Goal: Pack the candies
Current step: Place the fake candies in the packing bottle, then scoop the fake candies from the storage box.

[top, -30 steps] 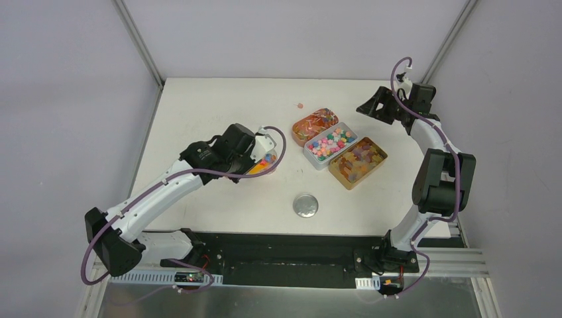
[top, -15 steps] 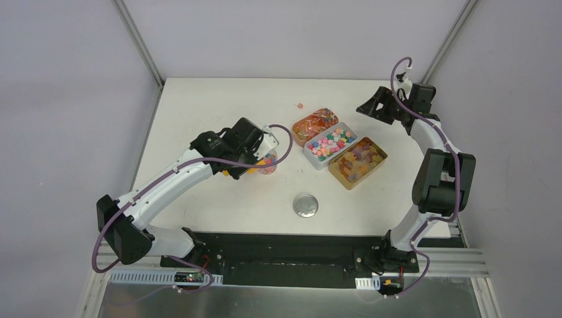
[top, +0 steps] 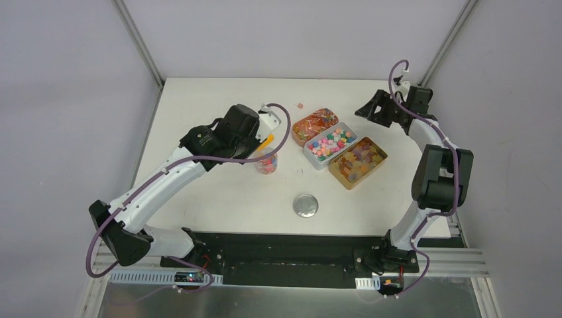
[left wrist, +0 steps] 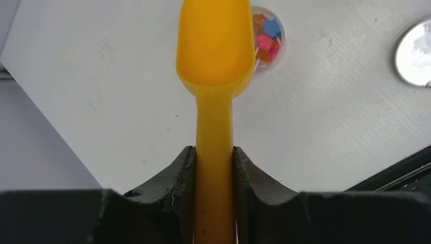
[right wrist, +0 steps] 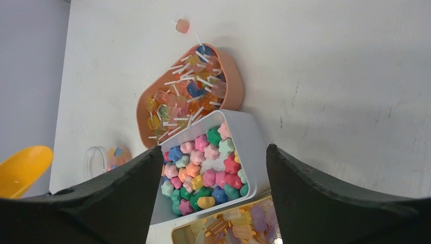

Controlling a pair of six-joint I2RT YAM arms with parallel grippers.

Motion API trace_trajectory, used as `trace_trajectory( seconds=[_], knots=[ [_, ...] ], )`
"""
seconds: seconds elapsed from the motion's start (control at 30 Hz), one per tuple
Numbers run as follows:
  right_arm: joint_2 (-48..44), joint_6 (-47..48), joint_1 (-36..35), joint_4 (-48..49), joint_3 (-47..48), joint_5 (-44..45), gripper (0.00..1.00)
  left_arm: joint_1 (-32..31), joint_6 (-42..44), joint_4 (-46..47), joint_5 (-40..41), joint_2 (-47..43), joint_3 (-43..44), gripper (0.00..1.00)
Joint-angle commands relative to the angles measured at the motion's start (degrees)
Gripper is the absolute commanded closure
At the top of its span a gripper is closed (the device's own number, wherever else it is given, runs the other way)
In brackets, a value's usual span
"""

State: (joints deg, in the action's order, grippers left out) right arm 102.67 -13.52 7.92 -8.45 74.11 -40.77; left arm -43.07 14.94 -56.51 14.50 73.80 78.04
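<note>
Since the earlier frame the left pincer [left wrist: 214, 153] has swung the orange scoop [left wrist: 215, 40] off the jar [top: 266, 163] upward. It is clamped on the handle, bowl empty. The jar looks partly filled. Most candies [top: 329, 142] remain in trays [top: 311, 154] right of centre, the right pincer [right wrist: 214, 152] apart above them. The lid [top: 305, 205] lies unfitted on the tabletop [top: 199, 106].

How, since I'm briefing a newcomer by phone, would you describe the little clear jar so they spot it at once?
On the white table, find the diagonal row of three candy trays and the silver lid nearer the arms. Left of both stands the jar, near the orange scoop in the left pincer. It alone is transparent and upright, with candies inside.
</note>
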Motion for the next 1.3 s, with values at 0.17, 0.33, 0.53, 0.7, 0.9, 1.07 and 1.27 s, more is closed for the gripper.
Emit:
trace_trajectory(
  seconds=[0.17, 0.33, 0.53, 0.7, 0.9, 1.07, 1.27],
  knots=[
    [1.4, 1.9, -1.0, -1.1, 2.1, -1.9, 0.28, -0.3, -2.3, 3.9, -4.8, 11.1, 15.8, 1.00],
    [0.9, -2.2, -1.2, 2.8, 1.4, -9.1, 0.42, -0.3, -2.8, 6.6, -9.5, 19.6, 22.3, 1.00],
    [0.2, -15.8, -2.2, 22.1, -4.3, -20.3, 0.60, -0.3, -4.0, 10.4, -16.9, 28.4, 30.3, 1.00],
    [1.3, -18.6, -3.7, 25.2, -4.2, -23.1, 0.74, -0.3, -4.7, 12.8, -21.8, 34.0, 35.4, 1.00],
    [2.5, -21.5, -6.5, 28.5, -4.1, -25.4, 0.76, -0.3, -5.8, 18.4, -24.9, 36.8, 37.2, 1.00],
    [4.0, -18.6, -7.7, 23.7, -2.6, -24.7, 0.76, -0.3, -6.9, 23.5, -24.7, 37.0, 36.8, 1.00],
    [6.2, -14.0, -7.8, 14.3, 0.1, -21.6, 0.75, -0.3, -8.7, 32.6, -23.3, 34.9, 32.3, 1.00]
  ],
)
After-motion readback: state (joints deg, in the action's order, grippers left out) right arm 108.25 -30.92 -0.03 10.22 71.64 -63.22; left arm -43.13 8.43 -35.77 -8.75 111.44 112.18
